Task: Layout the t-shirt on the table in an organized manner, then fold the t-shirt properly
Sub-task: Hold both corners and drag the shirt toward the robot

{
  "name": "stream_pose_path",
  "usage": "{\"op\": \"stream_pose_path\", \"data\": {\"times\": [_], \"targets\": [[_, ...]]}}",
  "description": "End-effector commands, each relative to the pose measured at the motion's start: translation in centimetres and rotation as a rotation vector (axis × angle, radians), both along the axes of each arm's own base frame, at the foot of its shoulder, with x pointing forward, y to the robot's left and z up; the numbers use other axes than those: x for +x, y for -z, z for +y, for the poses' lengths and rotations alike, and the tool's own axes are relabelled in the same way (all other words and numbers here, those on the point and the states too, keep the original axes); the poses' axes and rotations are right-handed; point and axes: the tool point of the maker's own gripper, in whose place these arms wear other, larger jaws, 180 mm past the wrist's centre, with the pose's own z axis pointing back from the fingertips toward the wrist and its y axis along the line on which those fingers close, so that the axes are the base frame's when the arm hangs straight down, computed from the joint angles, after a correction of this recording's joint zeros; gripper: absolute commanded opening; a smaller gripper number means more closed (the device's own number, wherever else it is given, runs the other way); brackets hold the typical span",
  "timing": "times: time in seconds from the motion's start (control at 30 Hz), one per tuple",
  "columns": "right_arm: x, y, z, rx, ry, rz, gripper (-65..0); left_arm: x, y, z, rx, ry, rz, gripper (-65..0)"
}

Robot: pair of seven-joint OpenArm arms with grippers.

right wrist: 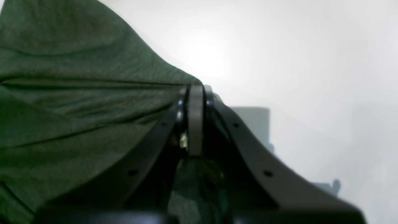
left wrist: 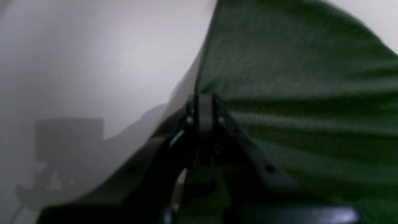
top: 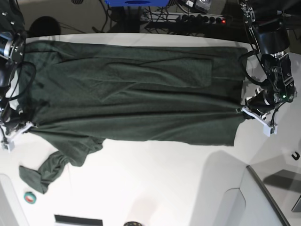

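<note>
Pinched cloth fills both wrist views: your left gripper [left wrist: 205, 107] and right gripper [right wrist: 196, 102] are each clenched on an edge of the t-shirt [top: 136, 94], which lies stretched across the table [top: 178, 188] toward its far edge. Pull unevenly and a thin bite could slip; the bunched sleeve near your right gripper may drag.

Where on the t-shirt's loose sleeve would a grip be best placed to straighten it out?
Probably at the sleeve's bunched free end, coming from above on the near side. The t-shirt body lies stretched between the left tool and right tool, both shut on its edges, while that sleeve trails crumpled onto the bare table, unpinned and raised in folds.
</note>
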Motion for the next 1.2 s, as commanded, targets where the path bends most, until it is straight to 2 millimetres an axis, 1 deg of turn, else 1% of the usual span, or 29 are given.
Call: {"op": "stream_pose_path", "data": {"times": [0.0,0.13,0.23,0.33,0.5,0.57,0.63,0.67,0.77,0.8,0.87,0.93,1.03,1.1,1.17], "targets": [[1.2,-1.8,-1.2,-0.021,0.006,-0.056,-64.8,-0.2,-0.5,0.8,0.014,-0.009,-0.006,-65.0],[1.2,-1.7,-1.2,-0.021,0.006,-0.054,-64.8,-3.1,1.5,0.5,0.006,-0.003,0.063,-65.0],[1.1,-1.6,-1.2,-0.021,0.006,-0.053,-64.8,-4.2,1.5,0.6,0.024,0.006,0.068,-65.0],[1.1,-1.6,-1.2,-0.022,0.005,-0.052,-64.8,-4.4,0.5,0.5,0.051,0.027,0.047,-65.0],[1.0,-1.6,-1.2,-0.021,0.005,-0.049,-64.8,-3.8,-0.9,0.4,0.082,0.049,0.015,-65.0],[1.0,-1.5,-1.2,-0.020,0.005,-0.048,-64.8,-4.3,-0.7,0.3,0.081,0.057,0.055,-65.0],[1.0,-1.5,-1.2,-0.020,0.005,-0.048,-64.8,-4.2,-1.2,0.2,0.087,0.068,0.072,-64.8],[1.0,-1.5,-1.2,-0.020,0.005,-0.048,-64.8,-4.1,-1.6,0.1,0.092,0.074,0.069,-58.4],[1.0,-1.6,-1.2,-0.021,0.005,-0.049,-64.8,-3.5,-2.9,-0.1,0.113,0.091,0.049,-42.5],[1.0,-1.6,-1.3,-0.022,0.006,-0.049,-64.8,-3.3,-3.2,-0.1,0.117,0.095,0.046,-38.2],[1.0,-1.6,-1.3,-0.022,0.006,-0.049,-64.8,-2.9,-3.7,0.0,0.123,0.095,0.038,-31.6],[1.0,-1.6,-1.3,-0.022,0.006,-0.049,-64.8,-1.5,-4.5,0.1,0.121,0.089,0.011,-27.8],[1.0,-1.6,-1.3,-0.023,0.005,-0.048,-64.8,0.8,-5.0,0.4,0.093,0.065,-0.017,-26.3],[1.1,-1.6,-1.3,-0.023,0.005,-0.050,-64.8,2.2,-4.7,0.7,0.060,0.041,-0.010,-26.2],[1.1,-1.7,-1.3,-0.023,0.005,-0.051,-64.8,4.0,-4.3,1.6,0.063,0.020,0.007,-26.3]]}}
